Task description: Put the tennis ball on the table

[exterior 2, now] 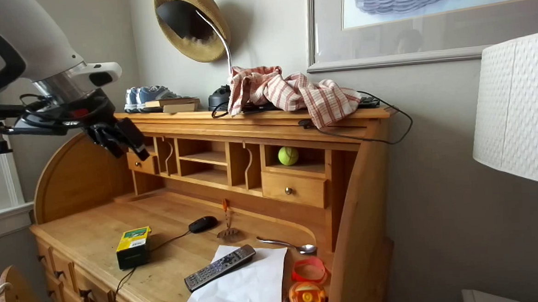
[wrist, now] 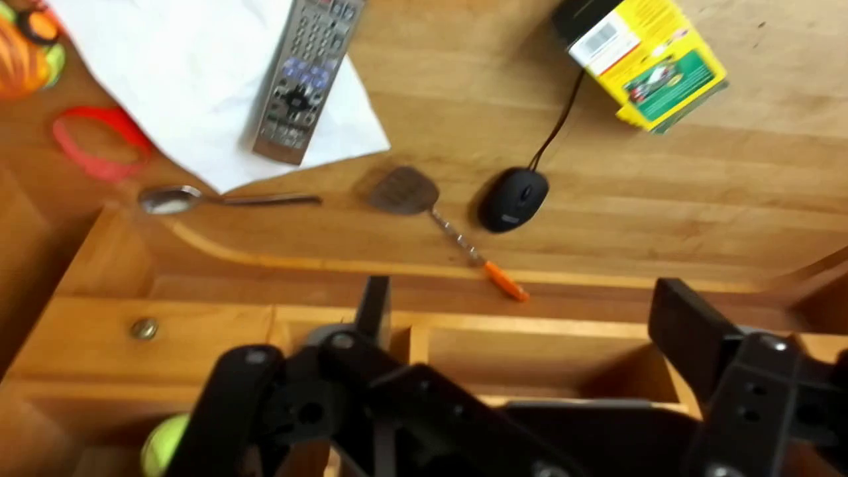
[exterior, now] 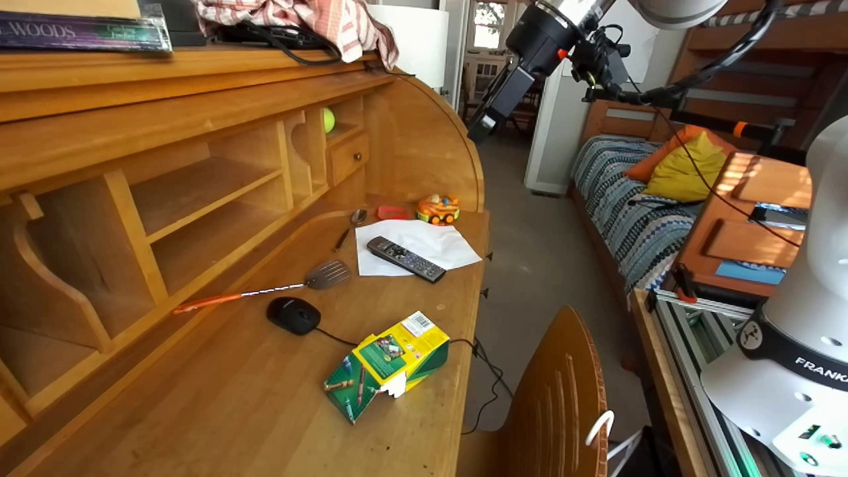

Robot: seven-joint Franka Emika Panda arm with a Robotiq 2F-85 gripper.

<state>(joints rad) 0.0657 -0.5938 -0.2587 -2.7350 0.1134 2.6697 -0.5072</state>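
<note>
Black and angular, the end effector (wrist: pixel 522 298) is raised above the wooden counter (exterior: pixel 232 397), its two fingers spread wide apart. By clock directions from it in the wrist view, the spatula (wrist: pixel 457 236) lies nearest, its orange handle closest and its blade between ten and eleven. The mouse (wrist: pixel 515 199) lies at twelve o'clock, the yellow-and-green box (wrist: pixel 652 66) at one. Beyond the blade, also between ten and eleven, the remote (wrist: pixel 298 99) rests on white paper (wrist: pixel 152 73). The spoon (wrist: pixel 175 199) lies just beside the paper, between nine and ten, with the red band (wrist: pixel 129 127) near it and the orange toy car (wrist: pixel 20 63) farther out at ten. At eight, partly hidden behind the end effector, is the tennis ball (exterior 2: pixel 288 156); in an exterior view it rests in a cubbyhole (exterior 2: pixel 313 168) above a drawer (exterior 2: pixel 293 182), nearer the nine-o'clock wall. Above it, a checked cloth (exterior 2: pixel 289 92) lies on the counter's top ledge.
</note>
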